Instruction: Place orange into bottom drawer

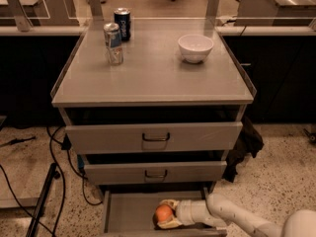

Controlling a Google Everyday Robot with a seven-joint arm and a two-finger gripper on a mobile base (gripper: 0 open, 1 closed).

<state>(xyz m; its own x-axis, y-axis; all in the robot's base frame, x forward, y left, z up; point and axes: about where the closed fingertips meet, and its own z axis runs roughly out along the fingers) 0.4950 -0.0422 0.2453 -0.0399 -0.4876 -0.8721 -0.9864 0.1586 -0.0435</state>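
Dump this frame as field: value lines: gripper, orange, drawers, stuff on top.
gripper: inside the bottom drawer, arm reaching in from lower right, shut on the orange
orange: held in gripper, low over the drawer floor; contact with floor unclear
bottom drawer: pulled open
upper drawers: two, dark handles, pulled out less than the bottom one
cabinet top: silver can and blue can back left; white bowl back right

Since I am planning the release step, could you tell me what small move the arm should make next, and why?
Probably lower the orange a little further, jaws still shut. The gripper sits inside the open bottom drawer, closed on the orange, which looks low over the drawer floor, so going lower first should make the release gentler.
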